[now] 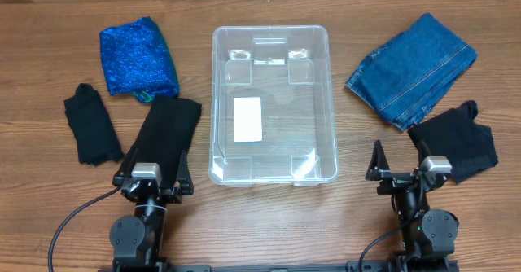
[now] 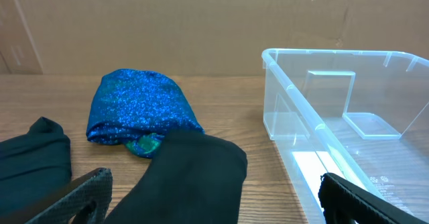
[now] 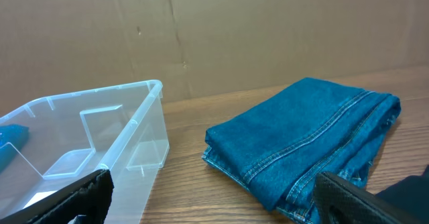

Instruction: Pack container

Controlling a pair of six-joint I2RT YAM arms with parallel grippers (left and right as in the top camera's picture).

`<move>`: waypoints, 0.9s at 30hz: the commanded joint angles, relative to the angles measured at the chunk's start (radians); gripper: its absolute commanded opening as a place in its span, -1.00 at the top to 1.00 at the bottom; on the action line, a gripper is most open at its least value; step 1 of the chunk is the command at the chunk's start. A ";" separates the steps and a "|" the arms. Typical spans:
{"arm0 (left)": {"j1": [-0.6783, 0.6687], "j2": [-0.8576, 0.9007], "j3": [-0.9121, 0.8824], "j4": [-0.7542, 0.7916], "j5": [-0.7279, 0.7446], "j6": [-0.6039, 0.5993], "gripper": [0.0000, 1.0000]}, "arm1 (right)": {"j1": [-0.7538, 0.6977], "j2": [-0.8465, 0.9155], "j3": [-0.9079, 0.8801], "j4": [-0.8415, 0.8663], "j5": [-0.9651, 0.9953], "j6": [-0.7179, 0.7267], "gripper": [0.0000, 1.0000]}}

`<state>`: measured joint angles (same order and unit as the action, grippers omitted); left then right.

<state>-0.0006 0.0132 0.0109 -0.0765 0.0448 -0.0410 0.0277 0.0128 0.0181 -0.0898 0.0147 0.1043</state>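
The clear plastic container (image 1: 321, 101) stands empty at the table's middle, a white label on its base; it also shows in the left wrist view (image 2: 295, 93) and the right wrist view (image 3: 127, 127). Left of it lie a sparkly blue garment (image 1: 137, 55) (image 2: 137, 106), a long black garment (image 1: 167, 131) (image 2: 191, 177) and a small black one (image 1: 91, 124) (image 2: 33, 153). Right of it lie folded blue jeans (image 1: 413, 68) (image 3: 308, 140) and a black garment (image 1: 457, 140). My left gripper (image 1: 153, 173) (image 2: 214, 200) is open over the long black garment's near end. My right gripper (image 1: 403, 168) (image 3: 214, 194) is open and empty.
A brown cardboard wall (image 2: 201, 23) stands behind the wooden table (image 1: 269, 223). Black cables run from both arm bases at the near edge.
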 commanded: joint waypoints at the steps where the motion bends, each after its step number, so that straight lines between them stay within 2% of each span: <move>1: -0.006 -0.008 -0.006 0.002 -0.007 0.019 -0.99 | 0.007 -0.010 -0.010 0.006 -0.001 0.000 -1.00; 27: -0.006 -0.008 -0.006 0.002 -0.008 0.019 -1.00 | 0.007 -0.010 -0.010 0.006 -0.001 0.000 -1.00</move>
<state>-0.0006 0.0132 0.0109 -0.0765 0.0448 -0.0414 0.0280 0.0128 0.0181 -0.0898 0.0143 0.1043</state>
